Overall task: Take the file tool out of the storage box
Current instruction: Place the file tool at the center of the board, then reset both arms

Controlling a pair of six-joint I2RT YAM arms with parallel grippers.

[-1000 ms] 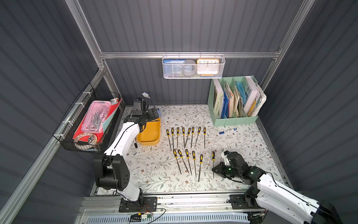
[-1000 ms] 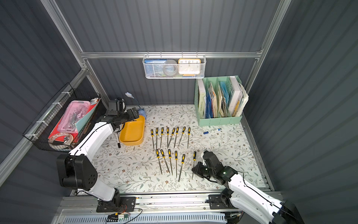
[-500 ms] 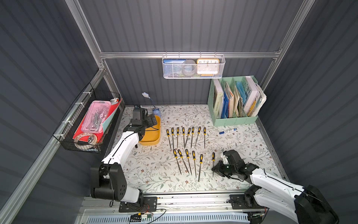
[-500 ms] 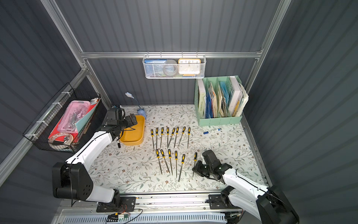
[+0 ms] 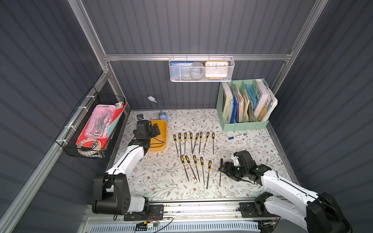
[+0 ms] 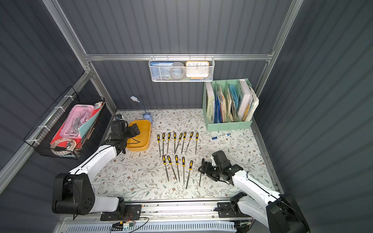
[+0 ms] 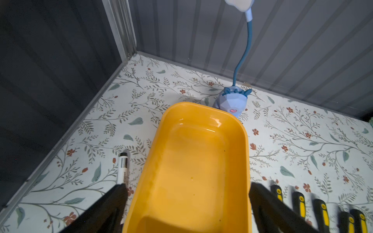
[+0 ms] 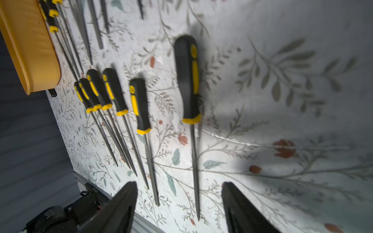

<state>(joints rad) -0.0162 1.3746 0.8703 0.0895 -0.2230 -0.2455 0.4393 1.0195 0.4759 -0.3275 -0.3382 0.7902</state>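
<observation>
The left hand (image 7: 186, 189) is hovering wide open and empty over the storage box (image 7: 203, 113); the right hand (image 8: 179, 184), low, is standing open astride a file (image 8: 186, 80) on the desk (image 8: 282, 121).

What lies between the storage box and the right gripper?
Two rows of files lie between the storage box and the right gripper; both top views show them.
</observation>
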